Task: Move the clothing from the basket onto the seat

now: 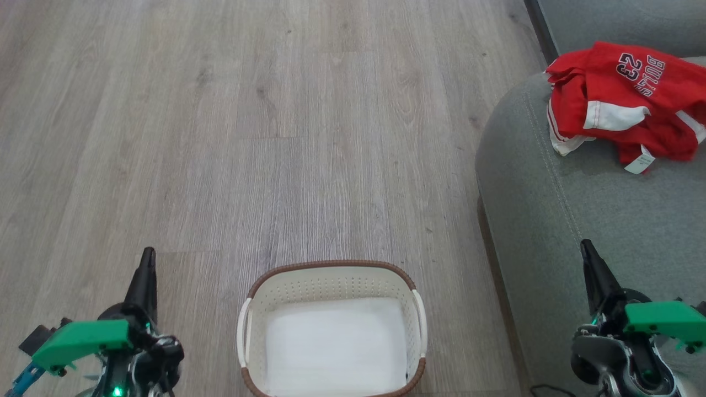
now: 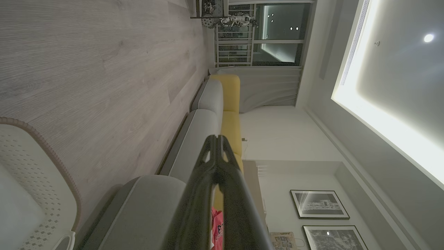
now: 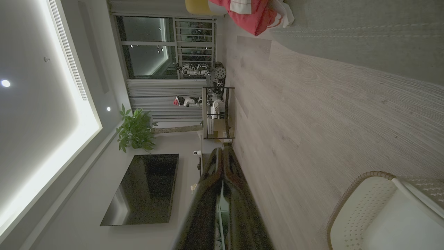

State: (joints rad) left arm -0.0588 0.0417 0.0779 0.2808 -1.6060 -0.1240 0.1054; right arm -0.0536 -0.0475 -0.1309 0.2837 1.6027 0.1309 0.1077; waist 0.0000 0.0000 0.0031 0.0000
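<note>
1. Your left pincer (image 1: 147, 256) sits low at 7 o'clock in the head view. Its two dark fingers are pressed together and point up. It pinches nothing.
2. Your right pincer (image 1: 586, 247) sits low at 5 o'clock. Its fingers are pressed together too, and it is empty. It shows in front of the near part of the seat (image 1: 551, 198). You cannot tell if it touches the cushion.
3. The basket (image 1: 331, 265) is at 6 o'clock, on the floor (image 1: 276, 138), between your two pincers. Look inside: you see a plain white bottom and no red cloth.
4. The seat runs from 4 o'clock up to 1 o'clock. It is near the basket, with a strip of floor between them.
5. The clothing (image 1: 623, 94) lies at 2 o'clock, on top of the seat, close to its rounded corner. It is well apart from the basket. It is a crumpled red heap with white trim, and "BULLS 23" reads upside down. A small white tag pokes out of its near edge. You cannot tell from here if the heap is one piece or two.
6. My guess: the moving part looks done. This is the end step, with the basket empty and the red things on the cushion.
7. The next move asks for little. There is nothing left to pick up, so hold both arms away from the heap. If you want to be sure, look closer at the heap for the second piece. Should you need to reach it, the right arm is nearer, and its fingers must spread first.
</note>
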